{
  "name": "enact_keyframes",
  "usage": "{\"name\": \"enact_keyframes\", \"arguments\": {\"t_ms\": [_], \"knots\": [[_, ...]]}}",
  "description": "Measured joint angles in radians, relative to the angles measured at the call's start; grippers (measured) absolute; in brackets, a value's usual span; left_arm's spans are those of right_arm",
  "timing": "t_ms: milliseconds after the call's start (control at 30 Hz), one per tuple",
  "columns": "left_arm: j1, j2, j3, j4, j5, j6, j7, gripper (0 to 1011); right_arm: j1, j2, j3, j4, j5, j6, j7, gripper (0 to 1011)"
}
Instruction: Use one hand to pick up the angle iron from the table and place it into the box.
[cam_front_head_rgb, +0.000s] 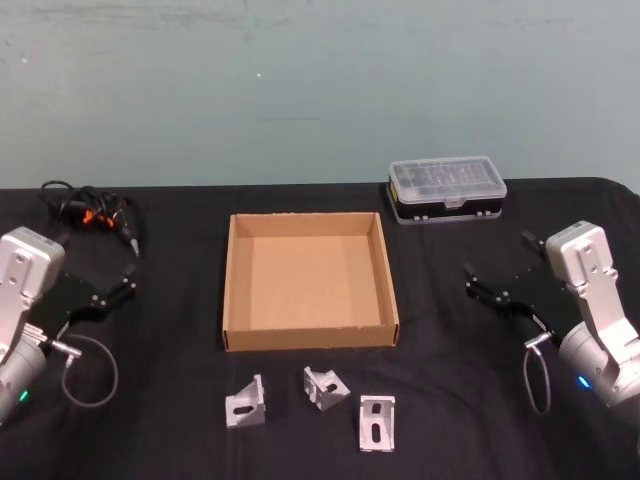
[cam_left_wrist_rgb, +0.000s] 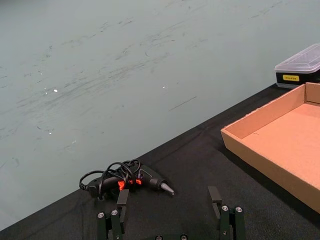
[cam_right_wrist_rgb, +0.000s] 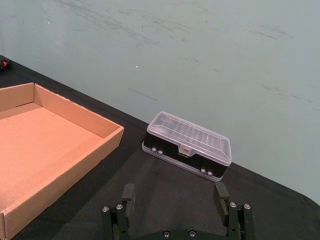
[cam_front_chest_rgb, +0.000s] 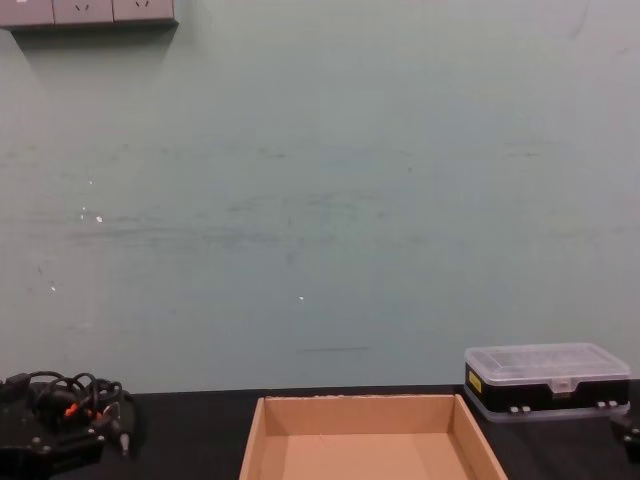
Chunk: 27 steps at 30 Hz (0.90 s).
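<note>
Three small silver angle irons lie in a row on the black table near its front edge: one on the left, one in the middle, one on the right. Just behind them sits the shallow brown cardboard box, with nothing inside. My left gripper hovers left of the box, open and holding nothing; its fingers show the bare gap in the left wrist view. My right gripper hovers right of the box, likewise open, its fingers spread over the tabletop.
A black case with a clear lid stands behind the box's right corner. A black corded tool with orange marks lies at the back left, near the left gripper. A pale green wall rises behind the table.
</note>
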Motion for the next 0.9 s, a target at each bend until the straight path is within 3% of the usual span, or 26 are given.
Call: {"name": "enact_keyframes", "arguments": {"t_ms": [900], "knots": [[0.000,0.000,0.000,0.000,0.000,0.000,0.000,1000,0.000,0.000,0.000,0.000,0.000,0.000,0.000,1003]]}}
